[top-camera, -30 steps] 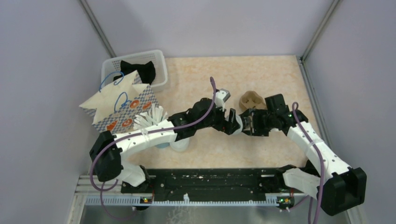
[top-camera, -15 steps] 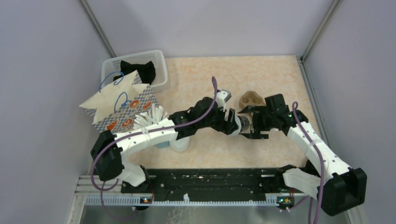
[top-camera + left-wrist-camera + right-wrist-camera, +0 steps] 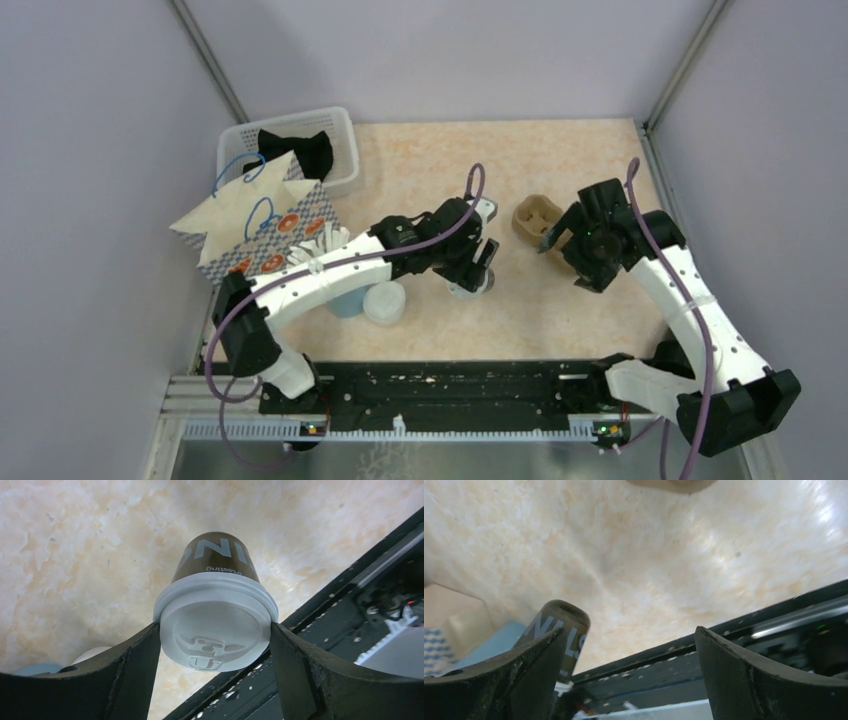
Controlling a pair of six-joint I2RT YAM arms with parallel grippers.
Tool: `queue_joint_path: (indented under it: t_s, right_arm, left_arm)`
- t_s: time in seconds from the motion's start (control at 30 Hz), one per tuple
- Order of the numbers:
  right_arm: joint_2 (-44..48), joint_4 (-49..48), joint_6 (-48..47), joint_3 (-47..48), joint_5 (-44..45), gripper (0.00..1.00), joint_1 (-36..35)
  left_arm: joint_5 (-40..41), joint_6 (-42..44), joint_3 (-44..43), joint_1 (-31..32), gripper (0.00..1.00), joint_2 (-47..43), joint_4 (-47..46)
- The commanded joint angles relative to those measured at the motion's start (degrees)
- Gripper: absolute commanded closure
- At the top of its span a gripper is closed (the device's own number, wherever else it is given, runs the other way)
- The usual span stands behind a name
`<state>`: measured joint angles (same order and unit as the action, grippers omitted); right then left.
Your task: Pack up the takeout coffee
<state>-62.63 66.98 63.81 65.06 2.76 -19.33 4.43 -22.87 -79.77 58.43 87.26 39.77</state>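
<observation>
One grip now on takeout coffee (image 3: pixel 216 615): left jaws alone.

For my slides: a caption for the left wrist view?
Fingers of the left gripper clasp the takeout coffee by its white lid, tabletop behind.

I count one lidded dark brown paper cup (image 3: pixel 215 605), one light blue cup of white straws (image 3: pixel 345 303) and one small white round container (image 3: pixel 385 303). I also see one patterned paper bag (image 3: pixel 262 228), one white plastic basket (image 3: pixel 345 165) and one brown pulp carrier (image 3: pixel 535 213).
</observation>
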Motion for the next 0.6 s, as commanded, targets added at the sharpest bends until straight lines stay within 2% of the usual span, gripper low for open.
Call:
queue_joint_path:
  t_s: [0.0, 0.13, 0.27, 0.57]
  right_arm:
    - [3.5, 4.2, -21.6, 5.8, 9.6, 0.01, -0.4]
    - [6.5, 3.3, -28.3, 8.9, 9.1, 0.01, -0.4]
    - [6.5, 5.2, -30.6, 10.2, 8.8, 0.01, -0.4]
    - [8.5, 3.9, -31.5, 6.6, 5.4, 0.01, -0.4]
  left_arm:
    - [0.9, 5.2, -5.2, 0.2, 0.23, 7.8, 11.6]
    - [-0.2, 6.8, -10.6, 0.2, 0.22, 15.8, 16.6]
    - [-0.3, 7.8, -12.9, 0.3, 0.22, 19.5, 16.2]
    - [0.0, 8.2, -17.6, 0.4, 0.02, 21.5, 17.9]
